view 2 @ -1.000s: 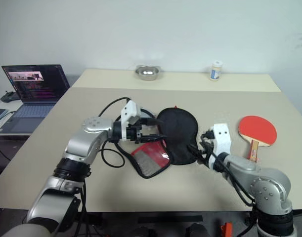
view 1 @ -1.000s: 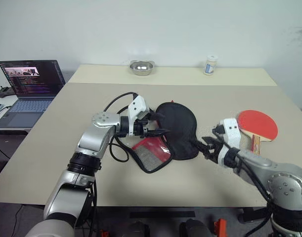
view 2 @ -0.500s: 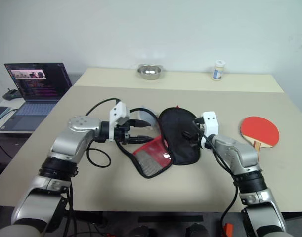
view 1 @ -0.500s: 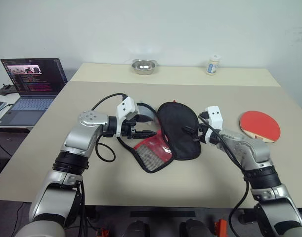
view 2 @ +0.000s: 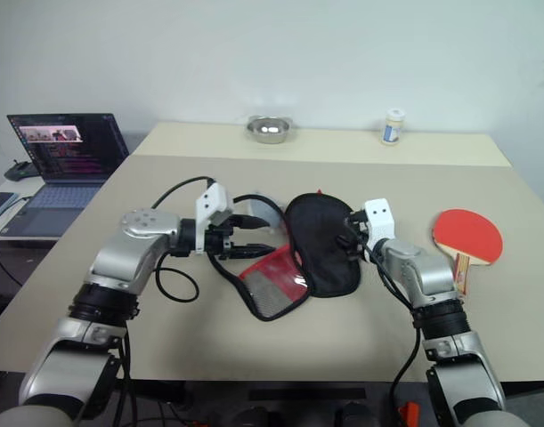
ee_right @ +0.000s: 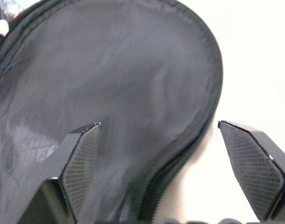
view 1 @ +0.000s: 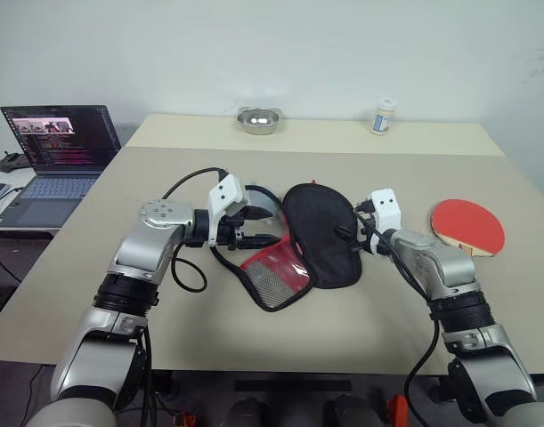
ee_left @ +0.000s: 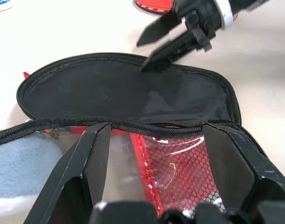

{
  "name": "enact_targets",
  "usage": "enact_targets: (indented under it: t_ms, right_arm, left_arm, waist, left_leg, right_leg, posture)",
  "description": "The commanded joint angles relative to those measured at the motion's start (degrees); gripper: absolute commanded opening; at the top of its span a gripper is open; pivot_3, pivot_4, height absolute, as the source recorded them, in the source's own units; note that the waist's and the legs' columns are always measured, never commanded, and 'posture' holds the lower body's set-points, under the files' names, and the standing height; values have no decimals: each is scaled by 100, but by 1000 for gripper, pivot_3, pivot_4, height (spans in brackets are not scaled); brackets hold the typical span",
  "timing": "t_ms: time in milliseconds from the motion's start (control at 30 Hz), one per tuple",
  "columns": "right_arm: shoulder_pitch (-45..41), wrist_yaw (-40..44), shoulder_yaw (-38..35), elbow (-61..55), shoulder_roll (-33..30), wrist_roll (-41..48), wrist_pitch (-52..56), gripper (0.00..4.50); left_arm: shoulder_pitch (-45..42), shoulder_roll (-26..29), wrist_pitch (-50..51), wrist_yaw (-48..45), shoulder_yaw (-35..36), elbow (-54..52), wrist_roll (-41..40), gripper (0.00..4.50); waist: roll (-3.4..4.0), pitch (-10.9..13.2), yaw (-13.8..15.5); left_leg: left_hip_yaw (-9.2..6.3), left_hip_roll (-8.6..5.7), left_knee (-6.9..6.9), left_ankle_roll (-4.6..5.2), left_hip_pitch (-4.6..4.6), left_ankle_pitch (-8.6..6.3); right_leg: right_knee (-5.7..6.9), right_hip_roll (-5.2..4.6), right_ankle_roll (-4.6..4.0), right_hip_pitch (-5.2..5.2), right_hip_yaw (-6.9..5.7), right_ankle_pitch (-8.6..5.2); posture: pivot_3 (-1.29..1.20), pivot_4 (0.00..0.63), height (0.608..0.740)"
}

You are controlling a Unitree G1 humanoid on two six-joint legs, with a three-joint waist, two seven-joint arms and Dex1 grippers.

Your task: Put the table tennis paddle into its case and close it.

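The case [view 1: 309, 238] lies unzipped mid-table, black flap spread flat, red mesh half [view 1: 273, 271] folded toward the front edge. Left gripper [view 1: 270, 233] has its fingers spread at the case's left rim, straddling the zipper edge, nothing clamped. Right gripper [view 1: 345, 237] is wide open at the black flap's right edge, one finger [ee_right: 81, 158] over the fabric, holding nothing. The paddle [view 1: 467, 226] rests on the table to the right, well apart from the case.

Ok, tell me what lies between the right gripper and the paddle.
Bare tabletop in the left eye view; the right gripper is at the case, the paddle apart.
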Motion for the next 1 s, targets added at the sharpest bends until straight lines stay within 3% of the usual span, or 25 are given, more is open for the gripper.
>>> enact_targets:
  t_ms: [33, 333, 533, 667, 967, 1000]
  right_arm:
    - [97, 70, -127, -240, -30, -96, 71, 4413]
    - [-84, 100, -264, 850, 343, -329, -180, 4413]
    - [-176, 244, -171, 990, 516, -511, -327, 4413]
    - [-231, 233, -146, 902, 682, -607, -427, 3243]
    - [-267, -139, -347, 693, 1059, -781, -549, 15]
    - [-274, -247, -472, 664, 1126, -729, -526, 15]
  left_arm:
    - [-53, 66, -33, -109, 128, -183, -73, 3365]
    - [-28, 26, -93, -238, 132, -163, -72, 3365]
    - [0, 20, -120, -220, 144, -175, -54, 3365]
    - [51, 20, -141, -184, 158, -211, -52, 3365]
    - [97, -32, -194, -111, 148, -218, -54, 3365]
    - [99, -41, -199, -107, 142, -220, -60, 3365]
  waist:
    - [0, 0, 0]
    - [0, 0, -4]
    - [-1, -1, -9]
    - [0, -1, -31]
    - [0, 0, -20]
    - [0, 0, -19]
  left_leg:
    - [0, 0, 0, 0, 0, 0]
    - [1, -1, 3, 0, 2, 0]
    - [2, -1, 8, -1, 14, 1]
    - [4, 1, 8, -1, 15, 1]
    - [5, 0, 6, -2, 14, 2]
    - [4, 0, 6, -2, 14, 2]
  right_leg:
    - [0, 0, 0, 0, 0, 0]
    - [5, 0, 0, 2, 0, 0]
    - [20, 0, 0, 7, 4, 1]
    - [22, 1, -1, 5, 5, 0]
    - [21, 0, -1, 4, 5, 1]
    - [21, -1, -1, 4, 5, 0]
  posture:
    - [0, 150, 740]
    - [0, 150, 740]
    - [0, 150, 740]
    - [0, 150, 740]
    - [0, 150, 740]
    - [0, 150, 740]
